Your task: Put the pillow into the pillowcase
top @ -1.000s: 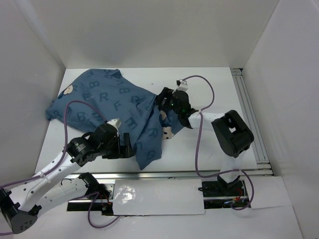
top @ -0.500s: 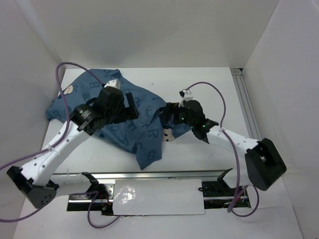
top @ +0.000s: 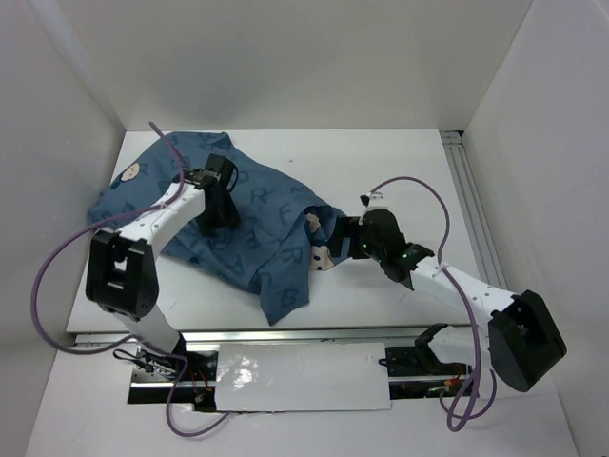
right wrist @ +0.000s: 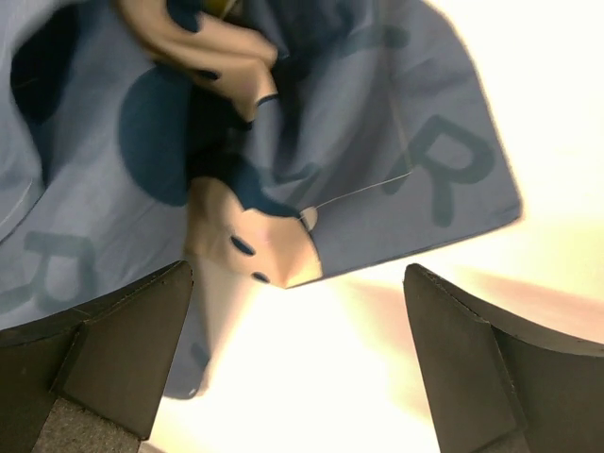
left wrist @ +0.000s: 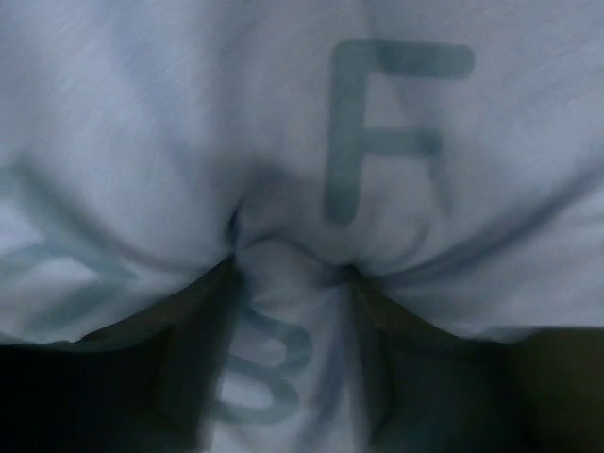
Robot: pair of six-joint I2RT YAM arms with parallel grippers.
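The dusty-blue pillowcase [top: 257,205] with darker letters lies crumpled and bulging over the left and middle of the white table. The pillow is hidden from view. My left gripper [top: 217,221] presses down on the middle of the pillowcase. In the left wrist view its fingers [left wrist: 203,349] are closing around a raised fold of the pillowcase [left wrist: 396,142] printed with a "B", the left gripper [left wrist: 291,269] not yet shut on it. My right gripper [top: 333,243] hovers open at the pillowcase's right edge. The right wrist view shows the right gripper [right wrist: 297,274] spread wide over a cream mouse-face corner [right wrist: 255,245] of the pillowcase [right wrist: 377,142], holding nothing.
White walls close in the table [top: 381,162] on the left, back and right. An aluminium rail [top: 473,209] runs along the right side and another [top: 314,333] along the front edge. Purple cables loop off both arms. A mouse face [top: 127,173] shows at the pillowcase's far-left corner.
My left arm swung from the front left up over the pillowcase and its jaws began closing on a fold. My right arm stretched out lower, its gripper drawing slightly right, still open.
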